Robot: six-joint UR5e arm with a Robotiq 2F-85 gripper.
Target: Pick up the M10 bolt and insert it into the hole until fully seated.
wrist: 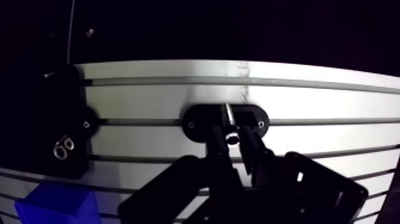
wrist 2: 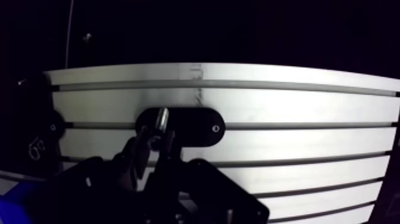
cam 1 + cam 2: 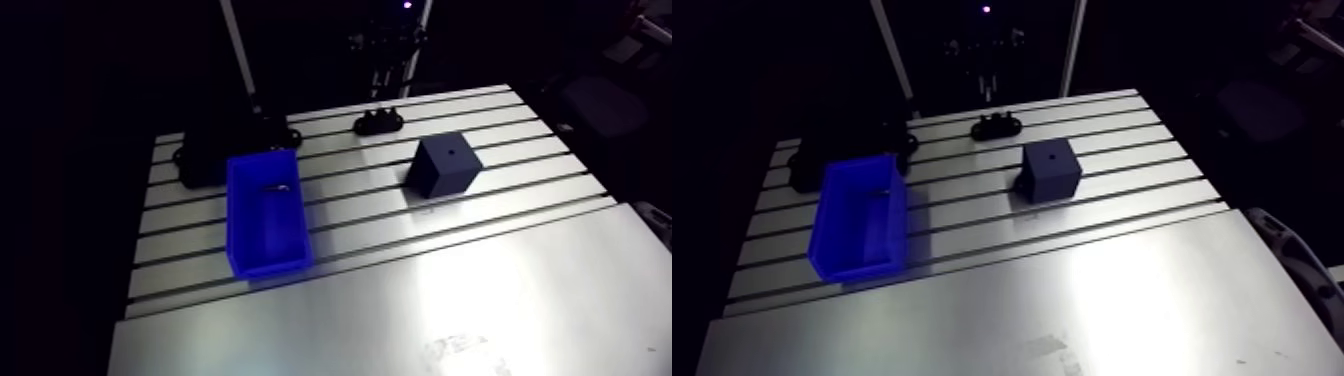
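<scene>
In the wrist view the M10 bolt (image 1: pixel 230 126), a shiny steel shaft with a round head, is held up above a black oval holder (image 1: pixel 196 123) on the slotted table. My gripper (image 1: pixel 233 146) has one finger on each side of the bolt's head, pressed close against it. The bolt is lifted clear of the holder. In the arm view the holder (image 3: pixel 378 123) sits near the table's far edge. The dark blue cube (image 3: pixel 446 165) with a small hole in its top stands to the right and nearer. My gripper is dark and hard to make out there.
A blue open bin (image 3: pixel 266 212) stands left of centre with a small item inside. A black fixture (image 3: pixel 205 158) sits behind it by the far left edge. The table (image 3: pixel 420 300) has a smooth plate at the front.
</scene>
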